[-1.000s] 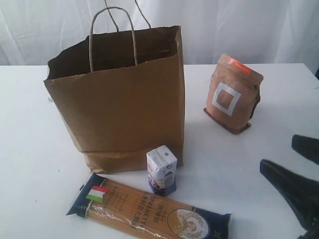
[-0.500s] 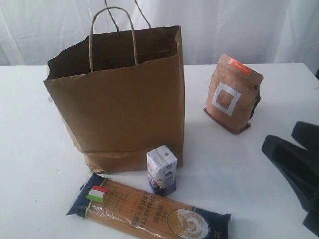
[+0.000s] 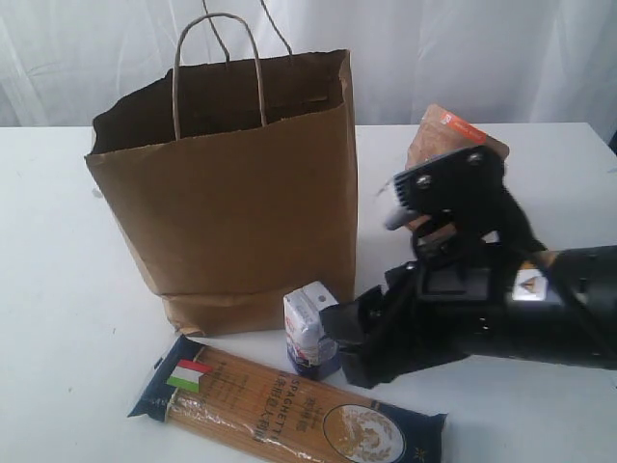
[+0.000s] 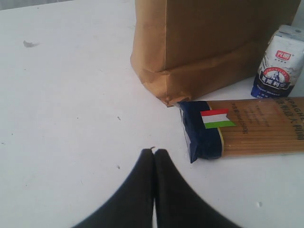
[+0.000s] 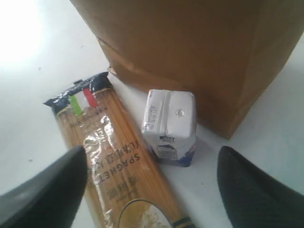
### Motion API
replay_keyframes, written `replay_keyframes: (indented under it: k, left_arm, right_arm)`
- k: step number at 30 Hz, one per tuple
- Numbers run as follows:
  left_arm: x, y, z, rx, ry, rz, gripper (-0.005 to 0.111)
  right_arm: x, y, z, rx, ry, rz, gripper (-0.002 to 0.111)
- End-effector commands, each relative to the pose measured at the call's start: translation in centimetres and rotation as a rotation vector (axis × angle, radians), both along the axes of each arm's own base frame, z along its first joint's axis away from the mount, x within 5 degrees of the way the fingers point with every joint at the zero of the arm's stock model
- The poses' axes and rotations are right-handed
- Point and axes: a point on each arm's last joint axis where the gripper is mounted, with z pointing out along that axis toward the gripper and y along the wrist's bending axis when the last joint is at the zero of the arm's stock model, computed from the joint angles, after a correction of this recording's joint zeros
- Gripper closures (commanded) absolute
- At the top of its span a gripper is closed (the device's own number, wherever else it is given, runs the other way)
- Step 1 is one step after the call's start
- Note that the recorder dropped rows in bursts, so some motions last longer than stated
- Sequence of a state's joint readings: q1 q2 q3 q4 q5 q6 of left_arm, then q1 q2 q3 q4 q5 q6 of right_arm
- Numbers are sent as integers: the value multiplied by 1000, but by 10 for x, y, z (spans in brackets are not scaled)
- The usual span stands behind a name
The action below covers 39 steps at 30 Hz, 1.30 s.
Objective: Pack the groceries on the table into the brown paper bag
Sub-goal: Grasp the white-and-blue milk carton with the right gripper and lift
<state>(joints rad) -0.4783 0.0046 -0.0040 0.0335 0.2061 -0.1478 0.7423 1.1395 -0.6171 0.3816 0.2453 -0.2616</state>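
Note:
The brown paper bag (image 3: 231, 193) stands open on the white table (image 3: 58, 289). In front of it stands the small white-purple carton (image 3: 307, 323), and the long spaghetti packet (image 3: 280, 410) lies flat before both. My right gripper (image 3: 345, 342) is open, just right of the carton and above the packet; in its wrist view the carton (image 5: 170, 126) sits ahead of the wide-apart fingers (image 5: 52, 190), untouched. The brown pouch (image 3: 448, 127) is mostly hidden behind the right arm. My left gripper (image 4: 154, 152) is shut and empty over bare table, near the packet's blue end (image 4: 202, 128). Jar, can and bottle are out of view.
A white curtain hangs behind the table. The bag's twisted handles (image 3: 217, 58) stand up above its rim. The bag's folded base (image 4: 190, 80) is close behind the carton (image 4: 280, 61). Bare table lies left of the bag.
My right arm has swung in from the right edge toward the carton and now covers most of the pouch. The groceries and bag have not moved.

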Motion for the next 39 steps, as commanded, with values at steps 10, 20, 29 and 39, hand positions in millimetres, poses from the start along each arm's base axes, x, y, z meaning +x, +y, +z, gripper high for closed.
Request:
replay_keyframes:
  k: [10, 20, 29, 39]
  left_arm:
    - [0, 0, -1, -11, 2, 5, 107]
    - [0, 0, -1, -11, 2, 5, 107]
    - [0, 0, -1, -11, 2, 5, 107]
    - [0, 0, -1, -11, 2, 5, 107]
  right_arm:
    - [55, 47, -63, -94, 115, -72, 34]
    - [61, 51, -74, -99, 98, -92, 48]
    - [60, 49, -66, -72, 83, -100, 100]
    - [28, 28, 25, 57, -51, -10, 108]
